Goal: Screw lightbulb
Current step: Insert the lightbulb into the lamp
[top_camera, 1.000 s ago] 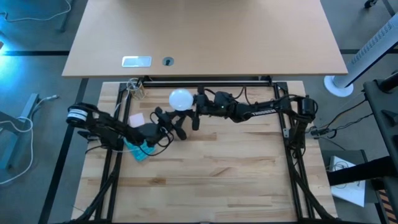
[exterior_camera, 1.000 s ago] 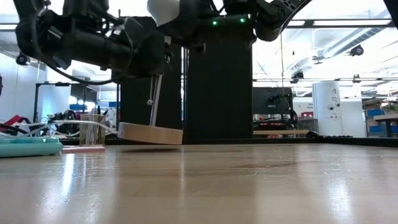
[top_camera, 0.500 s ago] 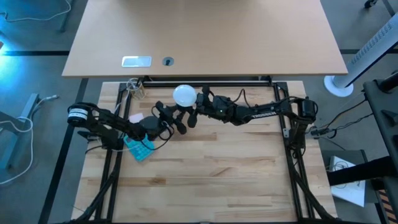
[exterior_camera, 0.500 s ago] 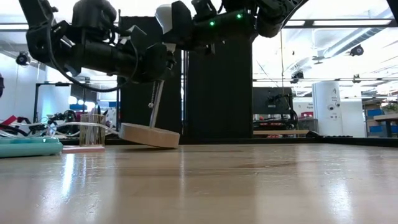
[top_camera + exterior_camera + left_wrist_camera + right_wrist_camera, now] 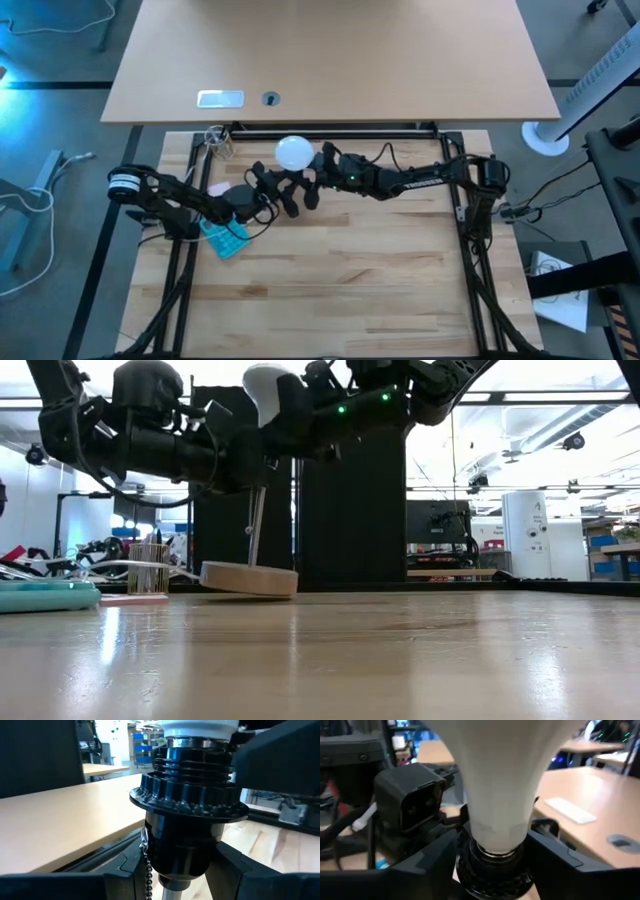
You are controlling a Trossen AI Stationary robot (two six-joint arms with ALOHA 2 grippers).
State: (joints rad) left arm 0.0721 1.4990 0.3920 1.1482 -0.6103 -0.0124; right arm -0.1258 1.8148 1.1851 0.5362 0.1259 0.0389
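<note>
1. The left gripper (image 5: 172,885) has its jaws clamped on the black socket (image 5: 187,820), just below its ribbed collar
2. The right gripper (image 5: 492,855) is opening its jaws around the narrow neck of the lightbulb (image 5: 293,152)
3. The lightbulb sits in the socket top, directly above the left jaws
4. The wooden disc (image 5: 248,578) hangs below the left jaws, tilted over the counter (image 5: 400,660)
</note>
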